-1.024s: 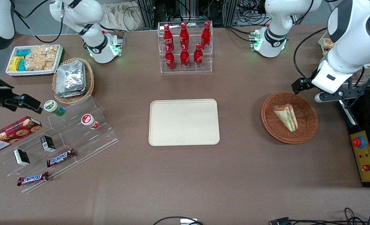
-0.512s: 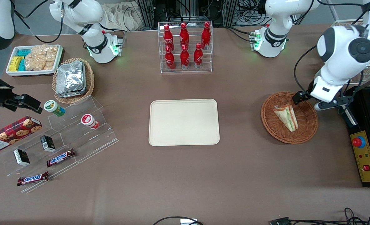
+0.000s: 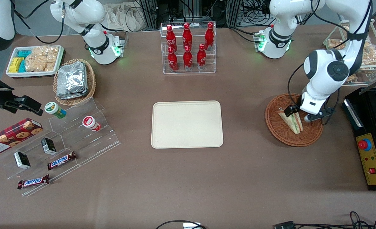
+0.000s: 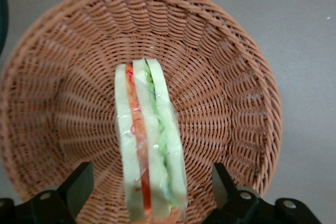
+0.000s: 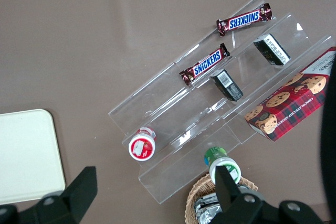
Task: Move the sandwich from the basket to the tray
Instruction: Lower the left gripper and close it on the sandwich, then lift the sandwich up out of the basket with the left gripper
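Note:
The sandwich (image 3: 293,122), a wrapped wedge with green, orange-red and white layers, lies in the round reddish-brown basket (image 3: 282,134) toward the working arm's end of the table. My left gripper (image 3: 299,114) hovers low over the basket, directly above the sandwich. In the left wrist view the gripper (image 4: 151,182) is open, its two black fingers (image 4: 79,183) standing either side of the sandwich (image 4: 149,129) with wicker of the basket (image 4: 236,77) showing in the gaps. The cream tray (image 3: 187,124) lies bare at the table's middle; its corner also shows in the right wrist view as the tray (image 5: 26,156).
A clear rack of red bottles (image 3: 188,47) stands farther from the camera than the tray. A black control box with a red button (image 3: 370,156) sits beside the basket at the table's end. Toward the parked arm's end are a foil-packet basket (image 3: 75,81), a white bin (image 3: 35,60) and an acrylic snack stand (image 3: 64,140).
The left arm has swung in from the table's end and come down over the basket, bringing its open gripper over the sandwich. The sandwich has not moved.

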